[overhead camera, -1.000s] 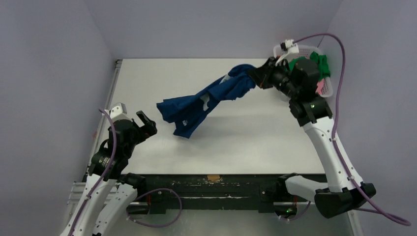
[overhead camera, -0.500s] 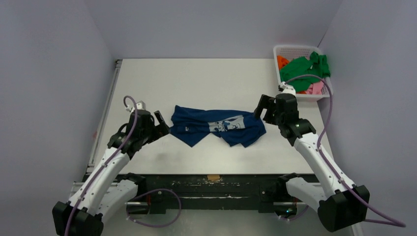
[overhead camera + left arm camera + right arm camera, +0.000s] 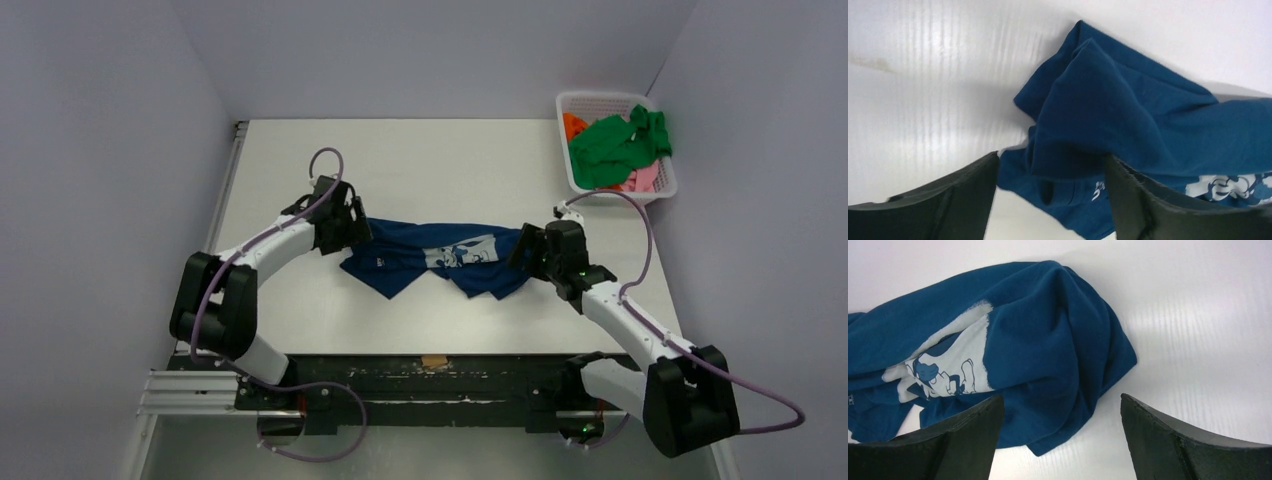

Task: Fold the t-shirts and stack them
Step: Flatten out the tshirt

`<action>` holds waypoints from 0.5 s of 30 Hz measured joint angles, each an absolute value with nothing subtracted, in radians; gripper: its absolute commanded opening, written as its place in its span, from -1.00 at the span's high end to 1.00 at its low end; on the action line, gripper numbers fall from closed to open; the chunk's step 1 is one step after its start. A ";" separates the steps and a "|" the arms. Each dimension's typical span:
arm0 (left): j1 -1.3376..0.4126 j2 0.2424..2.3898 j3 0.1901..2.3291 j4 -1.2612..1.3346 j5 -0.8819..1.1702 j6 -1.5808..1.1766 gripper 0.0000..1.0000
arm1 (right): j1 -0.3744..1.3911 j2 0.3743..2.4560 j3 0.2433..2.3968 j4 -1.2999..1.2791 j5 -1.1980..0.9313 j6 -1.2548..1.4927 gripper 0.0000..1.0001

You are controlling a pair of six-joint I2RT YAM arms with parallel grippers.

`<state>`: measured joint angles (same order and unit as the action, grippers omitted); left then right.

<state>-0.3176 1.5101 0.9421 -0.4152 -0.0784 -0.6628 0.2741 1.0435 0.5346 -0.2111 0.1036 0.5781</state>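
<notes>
Navy cloth, one crumpled t-shirt (image 3: pixel 440 258), lies on the ribbed white table (image 3: pixel 450 160) with its long axis running from the left gripper (image 3: pixel 350 225) to the right gripper (image 3: pixel 522 250), pale print up. Both grippers stand spread wide, one over each end. Beyond the right gripper, one lattice basket (image 3: pixel 570 100) holds a green shirt (image 3: pixel 620 140), an orange shirt (image 3: pixel 572 125) and a pink shirt (image 3: pixel 645 178).

In the basket (image 3: pixel 600 95) at the far right corner, the green shirt (image 3: pixel 612 143) covered most of the orange shirt (image 3: pixel 572 125) and pink shirt (image 3: pixel 646 179). Folds hid part of the print (image 3: pixel 462 250) on the navy shirt (image 3: pixel 395 262).
</notes>
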 measured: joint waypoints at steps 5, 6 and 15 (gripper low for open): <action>-0.318 1.643 1.022 -0.378 -0.038 -0.643 1.00 | 0.274 1.174 0.533 -0.085 0.086 0.588 -0.24; -0.318 1.658 1.032 -0.373 -0.028 -0.642 1.00 | 0.274 1.198 0.534 -0.070 0.087 0.591 -0.16; -0.321 1.570 0.997 -0.318 0.045 -0.608 1.00 | 0.274 1.218 0.534 -0.015 0.064 0.588 1.00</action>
